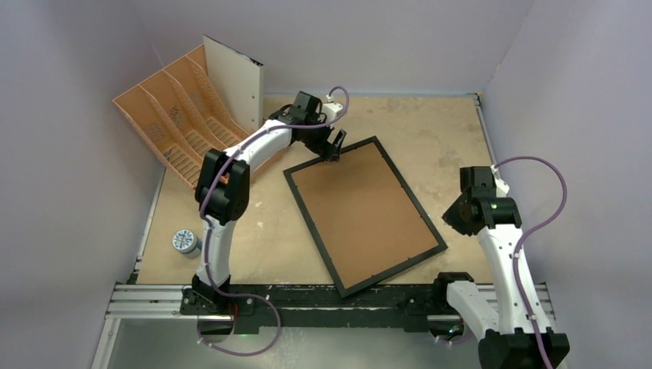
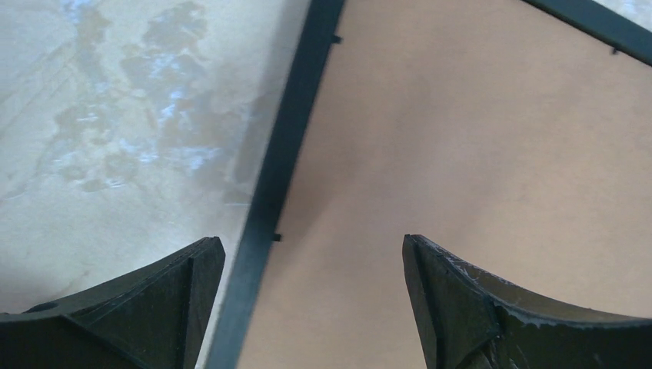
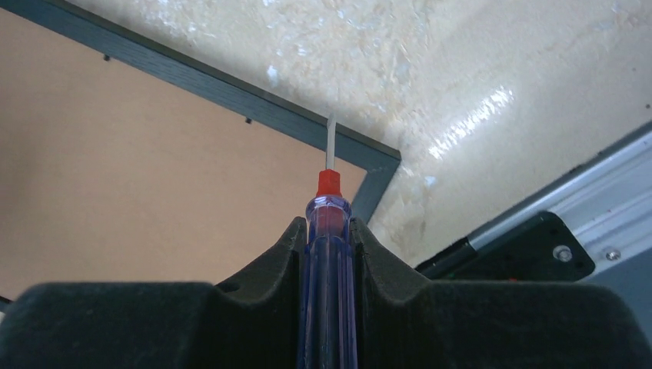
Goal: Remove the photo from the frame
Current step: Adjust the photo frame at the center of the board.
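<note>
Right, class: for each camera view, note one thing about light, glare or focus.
Top external: soft even light, faint shadows on the table. Left wrist: bluish glare patches on the table, left gripper dark and slightly soft. Right wrist: bright glare streak on the table right of the screwdriver.

My bench, boxed in.
Plain lilac-grey walls (image 1: 69, 46) surround my scuffed tan tabletop (image 1: 430, 131); an aluminium rail (image 1: 146, 296) edges its near side.

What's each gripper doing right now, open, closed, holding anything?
Left gripper: open, holding nothing, over the frame edge.
Right gripper: closed on a screwdriver.
</note>
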Motion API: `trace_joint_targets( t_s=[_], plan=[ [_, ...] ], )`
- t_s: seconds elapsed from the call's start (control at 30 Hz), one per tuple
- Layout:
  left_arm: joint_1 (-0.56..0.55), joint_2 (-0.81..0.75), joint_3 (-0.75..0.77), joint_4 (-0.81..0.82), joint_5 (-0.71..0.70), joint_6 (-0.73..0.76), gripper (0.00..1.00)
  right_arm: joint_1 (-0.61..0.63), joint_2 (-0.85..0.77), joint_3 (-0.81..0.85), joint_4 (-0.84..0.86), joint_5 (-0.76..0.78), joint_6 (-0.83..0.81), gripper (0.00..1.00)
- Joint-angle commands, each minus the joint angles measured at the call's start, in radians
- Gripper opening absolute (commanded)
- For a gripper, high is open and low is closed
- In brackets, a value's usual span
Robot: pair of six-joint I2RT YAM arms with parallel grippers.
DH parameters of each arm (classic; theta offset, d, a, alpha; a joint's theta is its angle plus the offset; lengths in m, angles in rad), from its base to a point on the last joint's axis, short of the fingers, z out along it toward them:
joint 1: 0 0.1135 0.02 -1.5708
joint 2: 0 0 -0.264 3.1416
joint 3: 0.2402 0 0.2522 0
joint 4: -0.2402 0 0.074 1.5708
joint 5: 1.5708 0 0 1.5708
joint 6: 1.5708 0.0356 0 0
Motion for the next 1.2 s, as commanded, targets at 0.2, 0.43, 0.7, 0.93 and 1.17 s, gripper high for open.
trace_joint_targets(
  t_s=[0.2, 0.43, 0.7, 0.93, 1.17],
  plan=[
    [0.071, 0.095, 0.103, 0.008, 0.093, 0.113, 0.9, 0.003, -0.043, -0.01, -0.206, -0.031, 0.013, 0.0],
    [0.077, 0.131, 0.082, 0.026, 0.122, 0.133, 0.9, 0.003, -0.046, -0.025, -0.277, -0.065, -0.01, 0.0],
    [0.082, 0.139, 0.049, 0.037, 0.135, 0.148, 0.9, 0.003, 0.007, -0.026, -0.248, -0.157, -0.07, 0.0],
    [0.083, 0.142, 0.037, 0.009, 0.155, 0.172, 0.9, 0.003, 0.011, -0.049, -0.177, -0.208, -0.027, 0.0],
    [0.083, 0.119, -0.014, -0.009, 0.176, 0.168, 0.88, 0.003, 0.018, -0.08, -0.074, -0.225, 0.018, 0.0]
  ],
)
